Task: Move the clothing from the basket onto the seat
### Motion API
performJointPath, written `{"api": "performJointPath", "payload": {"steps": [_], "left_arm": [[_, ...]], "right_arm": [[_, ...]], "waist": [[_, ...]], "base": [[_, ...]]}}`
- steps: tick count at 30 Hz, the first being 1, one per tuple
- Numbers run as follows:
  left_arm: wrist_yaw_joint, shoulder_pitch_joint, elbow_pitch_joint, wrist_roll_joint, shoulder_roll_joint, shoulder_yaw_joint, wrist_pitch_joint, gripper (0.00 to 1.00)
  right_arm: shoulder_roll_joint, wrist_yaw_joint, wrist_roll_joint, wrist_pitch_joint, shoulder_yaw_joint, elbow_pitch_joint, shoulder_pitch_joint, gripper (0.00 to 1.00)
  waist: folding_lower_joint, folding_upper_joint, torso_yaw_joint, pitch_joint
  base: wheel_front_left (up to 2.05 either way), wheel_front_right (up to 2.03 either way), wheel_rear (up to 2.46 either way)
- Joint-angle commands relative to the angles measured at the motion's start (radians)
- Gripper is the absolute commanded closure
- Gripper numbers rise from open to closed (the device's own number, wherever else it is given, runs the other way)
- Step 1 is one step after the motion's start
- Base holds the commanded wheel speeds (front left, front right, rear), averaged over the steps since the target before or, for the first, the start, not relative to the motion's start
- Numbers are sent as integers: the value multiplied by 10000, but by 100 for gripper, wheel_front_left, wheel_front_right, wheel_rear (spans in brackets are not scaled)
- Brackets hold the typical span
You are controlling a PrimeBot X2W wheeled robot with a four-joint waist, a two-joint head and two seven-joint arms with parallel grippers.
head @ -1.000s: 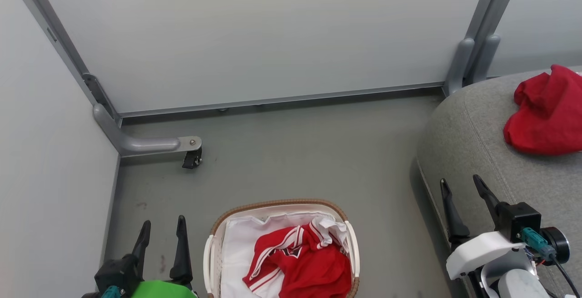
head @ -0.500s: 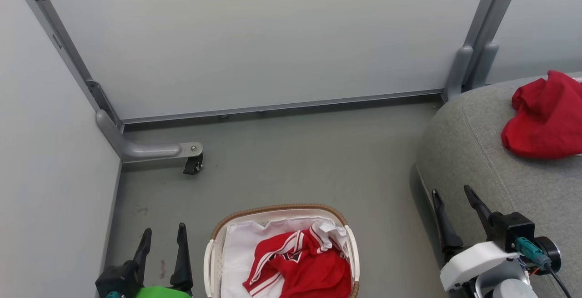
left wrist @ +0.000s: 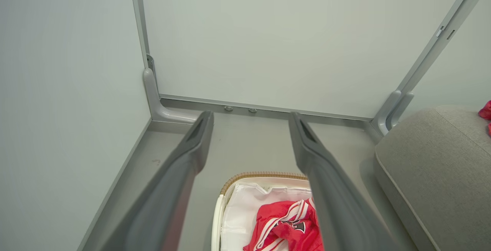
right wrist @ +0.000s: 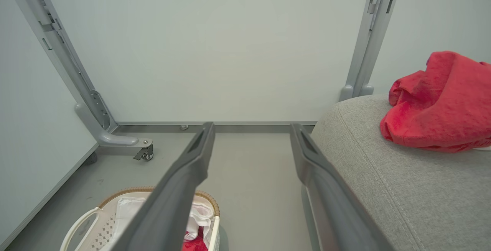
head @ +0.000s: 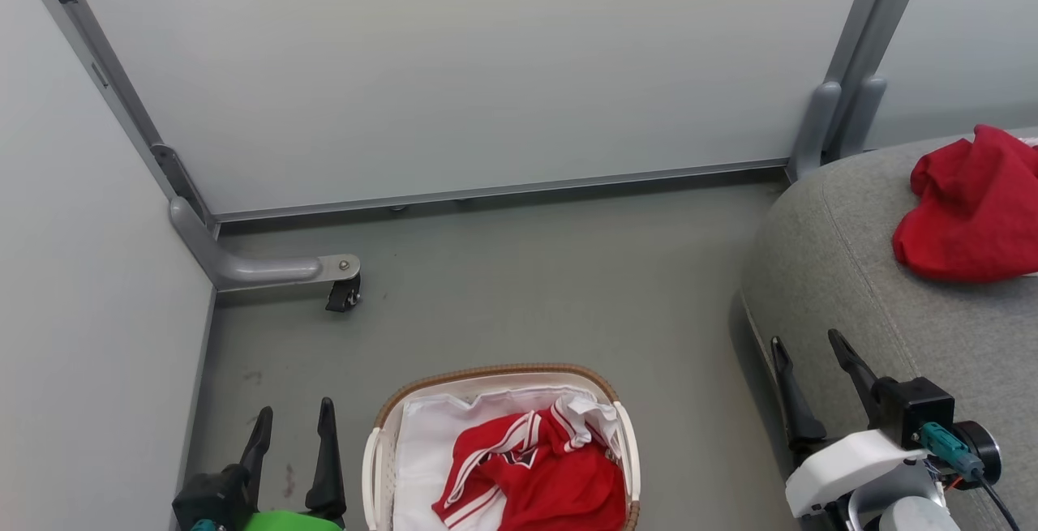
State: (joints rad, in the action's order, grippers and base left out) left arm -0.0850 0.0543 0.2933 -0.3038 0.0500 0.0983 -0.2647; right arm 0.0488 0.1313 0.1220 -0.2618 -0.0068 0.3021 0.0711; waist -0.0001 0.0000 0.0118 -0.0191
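One garment (head: 969, 207) is on the seat (head: 843, 271), a striped garment (head: 543, 474) in the basket (head: 486, 373). Left end effector (head: 294, 409) and right end effector (head: 807, 339) are open.

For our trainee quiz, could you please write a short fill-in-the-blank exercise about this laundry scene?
The striped red garment lies in the ____.
A plain red garment rests on the grey ____.
The left gripper and the right gripper both stand ____.
Missing words: basket; seat; open.
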Motion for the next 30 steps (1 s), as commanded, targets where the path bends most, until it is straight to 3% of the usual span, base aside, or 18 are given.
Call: {"api": "performJointPath", "payload": {"steps": [1, 17, 25, 30], "left_arm": [[-10, 34, 3, 61, 10, -14, 5, 0], [-247, -1178, 224, 502, 12, 789, 6, 0], [-443, -3455, 1314, 1139, 18, 2306, 6, 0], [-459, -4958, 2427, 1416, 76, 3763, 6, 0]], "right_arm": [[32, -10, -23, -49, -7, -16, -49, 0], [32, -12, -256, -51, -222, -377, 589, 0], [32, -12, -332, -49, -311, -787, 1578, 0], [28, -10, -316, -49, -313, -1085, 2264, 0]], "waist": [[1, 0, -12, 12], [1, 0, -306, 989], [1, 0, -945, 2628], [1, 0, -1453, 3970]], "base": [[0, 0, 0], [0, 0, 0], [0, 0, 0], [0, 0, 0]]}}
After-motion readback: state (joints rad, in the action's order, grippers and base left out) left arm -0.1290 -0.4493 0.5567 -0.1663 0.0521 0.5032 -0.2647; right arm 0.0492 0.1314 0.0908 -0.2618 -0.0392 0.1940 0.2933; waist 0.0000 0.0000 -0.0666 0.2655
